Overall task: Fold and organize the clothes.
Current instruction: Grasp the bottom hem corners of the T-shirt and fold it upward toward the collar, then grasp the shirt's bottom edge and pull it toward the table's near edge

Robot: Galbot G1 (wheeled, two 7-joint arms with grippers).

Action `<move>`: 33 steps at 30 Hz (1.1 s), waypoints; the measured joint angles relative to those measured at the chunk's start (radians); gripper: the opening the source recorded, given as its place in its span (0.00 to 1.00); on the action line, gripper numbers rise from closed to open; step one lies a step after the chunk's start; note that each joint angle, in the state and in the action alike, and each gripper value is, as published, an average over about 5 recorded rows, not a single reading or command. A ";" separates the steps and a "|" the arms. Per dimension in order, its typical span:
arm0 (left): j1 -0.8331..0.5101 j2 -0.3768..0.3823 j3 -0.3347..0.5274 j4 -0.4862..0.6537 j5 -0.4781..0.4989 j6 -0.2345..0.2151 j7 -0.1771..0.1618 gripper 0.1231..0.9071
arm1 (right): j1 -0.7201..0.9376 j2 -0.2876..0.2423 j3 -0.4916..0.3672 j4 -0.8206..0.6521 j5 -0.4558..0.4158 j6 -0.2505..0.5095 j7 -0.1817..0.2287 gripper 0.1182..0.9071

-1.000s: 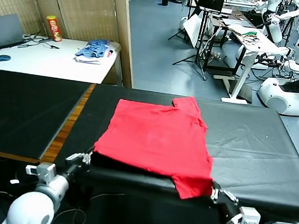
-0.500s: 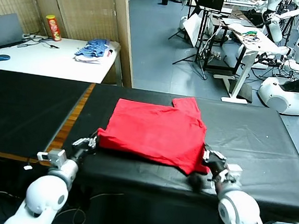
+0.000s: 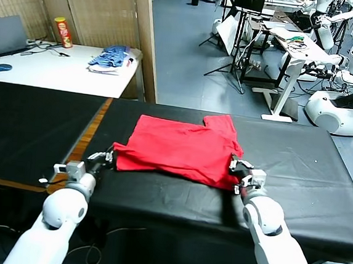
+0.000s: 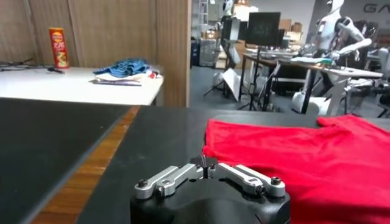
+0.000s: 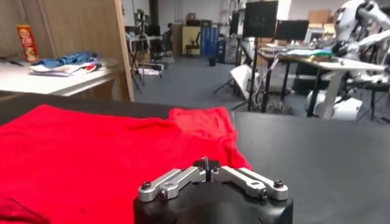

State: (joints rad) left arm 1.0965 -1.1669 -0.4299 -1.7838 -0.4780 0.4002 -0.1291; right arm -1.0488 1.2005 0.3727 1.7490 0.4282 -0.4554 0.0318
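The red T-shirt [image 3: 181, 146] lies on the black table [image 3: 297, 161], its near part doubled over onto the rest, with one sleeve pointing to the far side. My left gripper [image 3: 110, 158] is held above the table at the shirt's near left corner, fingers together on the cloth edge [image 4: 210, 152]. My right gripper [image 3: 236, 169] is at the near right corner, fingers also together on the fabric. The left wrist view shows the red T-shirt [image 4: 292, 158] just beyond the left gripper [image 4: 206, 164]. In the right wrist view the red T-shirt [image 5: 91, 146] spreads beyond the right gripper [image 5: 206, 164].
A wooden strip [image 3: 79, 151] separates this table from another black table [image 3: 28, 125] on the left. Behind stands a white table [image 3: 58, 72] with blue folded garments [image 3: 111, 60] and a snack can [image 3: 64, 32]. Desks, stands and other robots [image 3: 336, 112] fill the far right.
Both grippers have moved away from me across the table with the shirt's near hem, laying it over the rest. The shirt now covers less of the table.
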 joint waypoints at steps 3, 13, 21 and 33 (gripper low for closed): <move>-0.007 -0.004 0.003 0.012 0.002 0.000 0.001 0.23 | -0.048 -0.022 0.018 0.062 0.013 -0.016 0.005 0.52; 0.037 0.011 -0.010 -0.016 -0.009 0.015 0.030 0.84 | -0.232 -0.057 0.083 0.214 0.006 -0.019 0.013 0.86; 0.086 0.015 -0.035 -0.037 -0.113 0.053 0.055 0.86 | -0.292 -0.049 0.097 0.227 -0.005 -0.019 0.017 0.79; 0.101 0.009 -0.037 -0.016 -0.164 0.077 0.071 0.49 | -0.303 -0.047 0.092 0.226 -0.007 -0.018 0.019 0.40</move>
State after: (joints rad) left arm 1.1980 -1.1584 -0.4674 -1.7996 -0.6417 0.4775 -0.0579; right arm -1.3513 1.1535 0.4652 1.9753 0.4211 -0.4735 0.0506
